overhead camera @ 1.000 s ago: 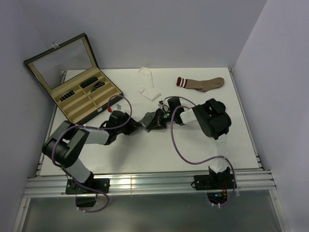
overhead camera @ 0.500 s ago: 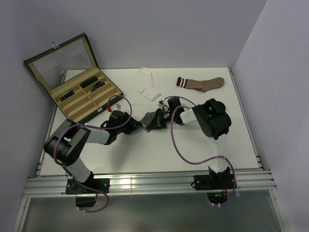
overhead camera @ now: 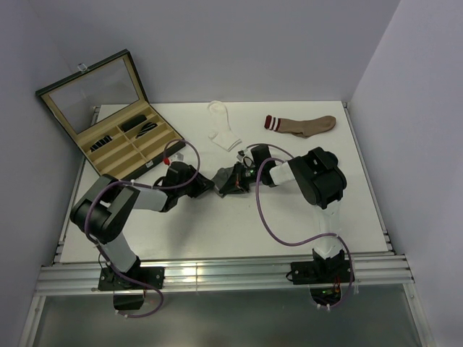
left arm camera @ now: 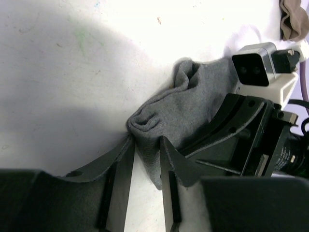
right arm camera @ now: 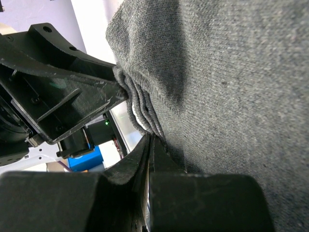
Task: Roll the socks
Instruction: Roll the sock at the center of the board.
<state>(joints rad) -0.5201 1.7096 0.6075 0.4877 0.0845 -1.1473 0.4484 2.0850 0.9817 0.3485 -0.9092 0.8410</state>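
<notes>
- The open case (overhead camera: 126,155) stands at the far left, with dark items (overhead camera: 139,124) in some compartments.
- The left arm (overhead camera: 108,210) has its elbow slightly further inward than a second ago.
- The left gripper (left arm camera: 146,145) clamps the bunched end of the grey sock (left arm camera: 193,106) at mid-table.
- The right gripper (right arm camera: 149,140), its fingers nearly together, pinches the same sock's edge.
- The white sock (overhead camera: 223,126) lies flat near the far edge.

The grey sock (right arm camera: 231,96) fills the frame, its layered edge pinched in the right gripper (right arm camera: 150,145) and touching the left gripper (right arm camera: 113,92).
</notes>
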